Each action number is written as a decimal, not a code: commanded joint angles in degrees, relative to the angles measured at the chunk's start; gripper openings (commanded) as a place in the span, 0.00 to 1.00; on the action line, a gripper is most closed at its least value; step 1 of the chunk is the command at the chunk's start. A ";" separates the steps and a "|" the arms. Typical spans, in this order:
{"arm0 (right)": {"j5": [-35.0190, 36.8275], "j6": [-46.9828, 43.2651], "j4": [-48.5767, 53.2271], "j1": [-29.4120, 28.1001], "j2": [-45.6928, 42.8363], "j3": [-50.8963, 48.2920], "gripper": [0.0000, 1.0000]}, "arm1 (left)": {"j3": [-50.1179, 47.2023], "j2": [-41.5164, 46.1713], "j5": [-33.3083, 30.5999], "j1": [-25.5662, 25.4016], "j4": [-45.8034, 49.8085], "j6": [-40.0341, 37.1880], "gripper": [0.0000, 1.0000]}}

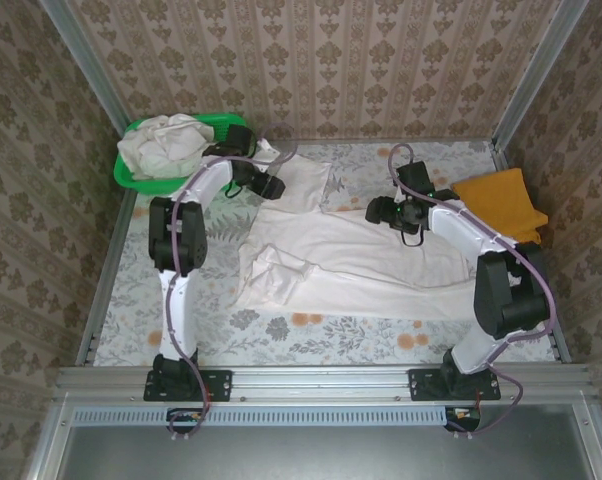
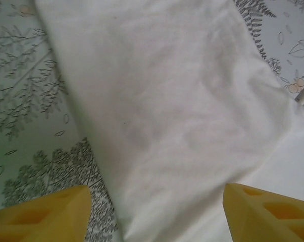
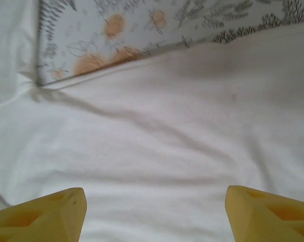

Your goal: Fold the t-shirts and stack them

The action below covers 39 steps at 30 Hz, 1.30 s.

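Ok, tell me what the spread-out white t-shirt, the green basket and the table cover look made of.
White t-shirt: soft matte cloth, probably cotton knit; it creases and drapes. Green basket: plastic by its look, smooth with a rigid rim. Table cover: smooth printed sheet, floral pattern, lying flat; vinyl or cloth is unclear.

We see one off-white t-shirt [image 1: 361,255] spread across the middle of the counter [image 1: 311,335]. It is mostly flat with soft creases, its near-left part bunched into a rumpled fold and another part reaching toward the far left. More off-white t-shirts [image 1: 166,145] lie crumpled in a heap in the green basket [image 1: 129,178] at the far left corner. A plain orange t-shirt [image 1: 501,200] sits folded at the far right.
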<state>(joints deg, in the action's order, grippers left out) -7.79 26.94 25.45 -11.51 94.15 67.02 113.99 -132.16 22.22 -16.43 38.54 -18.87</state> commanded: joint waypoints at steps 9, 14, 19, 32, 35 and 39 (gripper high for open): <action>1.29 -0.96 0.52 -0.06 -5.13 -3.74 0.74 | 12.68 -9.34 -6.83 0.17 10.78 5.14 0.63; 1.26 -0.47 0.09 0.02 -5.53 -4.41 0.74 | 15.69 -11.12 -6.16 -0.01 13.30 4.33 0.59; 1.18 -0.30 -0.11 -0.01 -5.47 -4.62 0.74 | 20.58 -14.31 -6.83 -0.36 17.86 4.58 0.54; 0.48 0.22 -0.93 0.11 -4.83 -5.06 0.74 | 27.17 -18.74 -8.45 -0.61 23.70 5.39 0.51; 0.40 0.33 -1.01 0.14 -4.77 -4.93 0.74 | 29.14 -19.91 -9.00 -0.72 25.01 5.34 0.47; 0.67 0.39 -0.93 0.17 -4.78 -4.89 0.74 | 30.63 -20.86 -9.12 -1.28 26.64 4.86 0.45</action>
<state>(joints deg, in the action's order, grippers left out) -7.75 26.96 25.41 -11.51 90.15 62.52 142.76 -151.26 13.47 -17.17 61.25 -13.72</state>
